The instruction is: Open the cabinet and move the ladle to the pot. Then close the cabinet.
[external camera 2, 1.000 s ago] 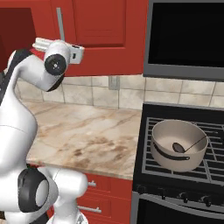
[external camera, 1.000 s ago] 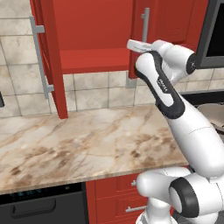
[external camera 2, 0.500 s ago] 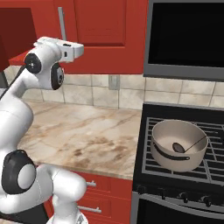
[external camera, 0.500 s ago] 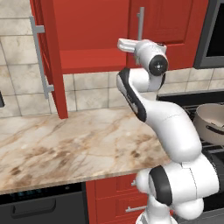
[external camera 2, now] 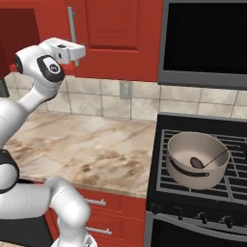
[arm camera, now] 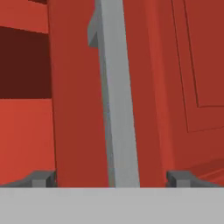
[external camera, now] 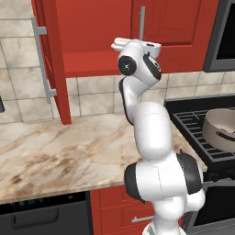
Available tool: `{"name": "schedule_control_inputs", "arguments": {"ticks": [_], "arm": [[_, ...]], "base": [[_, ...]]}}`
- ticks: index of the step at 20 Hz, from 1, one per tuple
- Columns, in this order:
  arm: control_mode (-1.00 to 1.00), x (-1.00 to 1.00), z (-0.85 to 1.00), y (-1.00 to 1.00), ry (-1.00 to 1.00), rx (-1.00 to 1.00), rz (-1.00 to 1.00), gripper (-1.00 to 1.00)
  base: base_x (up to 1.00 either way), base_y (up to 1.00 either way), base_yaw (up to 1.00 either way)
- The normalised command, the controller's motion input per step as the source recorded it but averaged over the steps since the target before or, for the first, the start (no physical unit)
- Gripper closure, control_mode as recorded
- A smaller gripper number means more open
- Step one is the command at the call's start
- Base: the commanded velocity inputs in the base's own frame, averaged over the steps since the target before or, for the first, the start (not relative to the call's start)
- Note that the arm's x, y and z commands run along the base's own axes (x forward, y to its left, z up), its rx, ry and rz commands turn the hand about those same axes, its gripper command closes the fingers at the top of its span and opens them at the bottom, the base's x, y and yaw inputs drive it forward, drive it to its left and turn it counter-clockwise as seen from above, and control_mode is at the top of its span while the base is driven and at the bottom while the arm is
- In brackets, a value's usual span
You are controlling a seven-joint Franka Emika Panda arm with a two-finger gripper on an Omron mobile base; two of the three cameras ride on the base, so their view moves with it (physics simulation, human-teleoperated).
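Note:
The red cabinet [external camera: 170, 27] has its left door [external camera: 50, 64] swung wide open and its right door [external camera 2: 120, 34] shut. My gripper [external camera 2: 77, 54] is raised in front of the lower end of the right door's silver bar handle [external camera 2: 72, 24]. In the hand view that handle [arm camera: 116, 109] runs up between my open fingertips [arm camera: 41, 179], and the gripper [arm camera: 111, 179] holds nothing. On the stove sits the grey pot [external camera 2: 198, 157], with the ladle [external camera 2: 207, 160] lying inside it. The pot [external camera: 222, 131] also shows at the right edge of the left base view.
A marble counter [external camera: 59, 151] runs below the cabinet, with a tiled wall [external camera 2: 125, 96] behind it. The black stove [external camera 2: 193, 193] stands to the right under a dark microwave [external camera 2: 207, 38]. Red drawers [external camera 2: 111, 212] sit under the counter.
The arm has swung left, away from the stove, and brought the gripper up to the right door's handle. The ladle has stayed in the pot.

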Motion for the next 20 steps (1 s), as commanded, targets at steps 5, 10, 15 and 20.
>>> {"name": "schedule_control_inputs", "arguments": {"ticks": [5, 10, 15, 20], "arm": [[-1.0, 0.23, 0.25, -0.07, 0.08, 0.0, -0.27, -1.0], [-1.0, 0.1, 0.28, -0.14, 0.07, 0.0, -0.24, -1.0], [-1.0, -0.52, 0.41, -0.24, 0.01, 0.0, -0.16, -1.0], [-1.0, -1.0, 0.36, -0.12, 0.0, 0.02, -0.07, -1.0]], "base": [[0.0, 0.0, 0.0], [0.0, 0.0, 0.0], [0.0, 0.0, 0.0], [0.0, 0.0, 0.0]]}}
